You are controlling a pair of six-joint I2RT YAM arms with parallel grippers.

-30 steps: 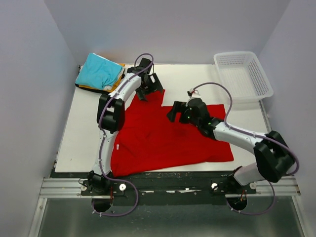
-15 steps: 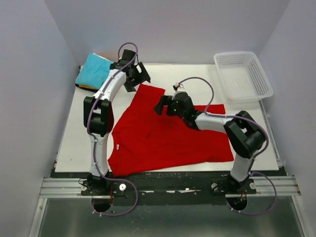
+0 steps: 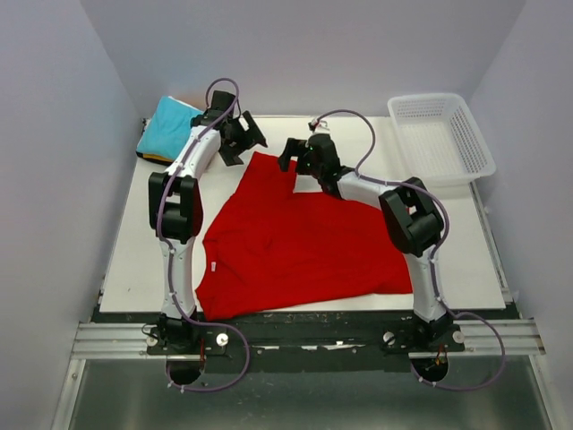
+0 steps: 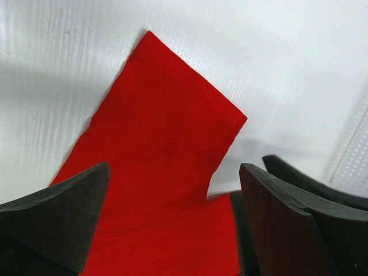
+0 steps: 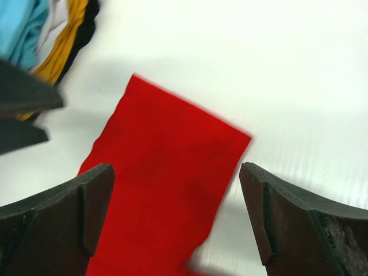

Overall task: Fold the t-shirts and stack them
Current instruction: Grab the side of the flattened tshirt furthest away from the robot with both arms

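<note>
Top external view: the red t-shirt (image 3: 300, 242) is lying spread on the white table (image 3: 134, 242), one sleeve reaching toward the far edge, while the stack of folded t-shirts (image 3: 168, 133), turquoise on top, is sitting at the far-left corner and the white mesh basket (image 3: 440, 136) is standing at the far right. The left gripper (image 3: 235, 139) is hovering just off the sleeve's left side and the right gripper (image 3: 300, 154) at its right side; judged from this flanking placement, the two are being positioned to take the sleeve and fold it inward. Compared with one second ago, both arms have reached farther toward the far edge: the right gripper has travelled from the shirt's middle to the sleeve, the left has swung toward the stack, and the cloth is lying much as before, its right-hand part still under the right arm. Left wrist view: the fingers (image 4: 54, 213) are standing wide apart with nothing between them, the sleeve lying flat on the table below. Right wrist view: the fingers (image 5: 57, 224) are likewise spread wide and empty above the same sleeve, the stack's turquoise, yellow-orange and black edges showing at the upper left.
</note>
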